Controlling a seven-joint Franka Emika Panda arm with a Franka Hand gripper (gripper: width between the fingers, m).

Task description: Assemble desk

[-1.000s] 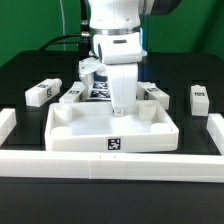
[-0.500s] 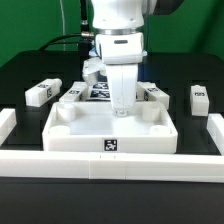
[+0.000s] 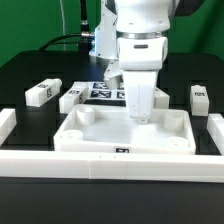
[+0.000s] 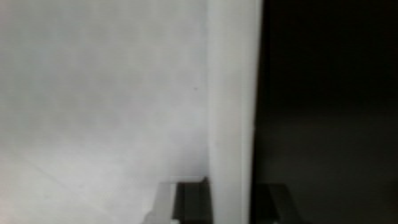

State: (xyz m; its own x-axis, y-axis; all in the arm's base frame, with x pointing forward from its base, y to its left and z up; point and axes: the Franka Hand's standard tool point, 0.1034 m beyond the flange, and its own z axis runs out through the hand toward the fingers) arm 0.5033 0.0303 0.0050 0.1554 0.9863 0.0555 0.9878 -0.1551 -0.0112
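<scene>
The white tray-like tabletop [image 3: 100, 138] lies on the black table against the front border wall. My gripper [image 3: 140, 113] reaches down at its far rim, right of centre. In the wrist view the rim [image 4: 231, 90] stands between my two dark fingers [image 4: 192, 205], so the gripper [image 4: 228, 202] is shut on it. Four loose white legs show: one at the exterior view's left [image 3: 40, 92], one beside it [image 3: 72, 97], two at the right [image 3: 200, 97]. The fourth leg is partly hidden behind the arm.
A low white border wall [image 3: 60, 166] runs along the front, with side pieces at the exterior view's left [image 3: 8, 122] and right [image 3: 215, 128]. The marker board [image 3: 102, 92] lies behind the tabletop. A cable hangs at the back.
My gripper and the tabletop have moved together toward the exterior view's right. The tabletop now sits lower against the front wall. The legs have not moved.
</scene>
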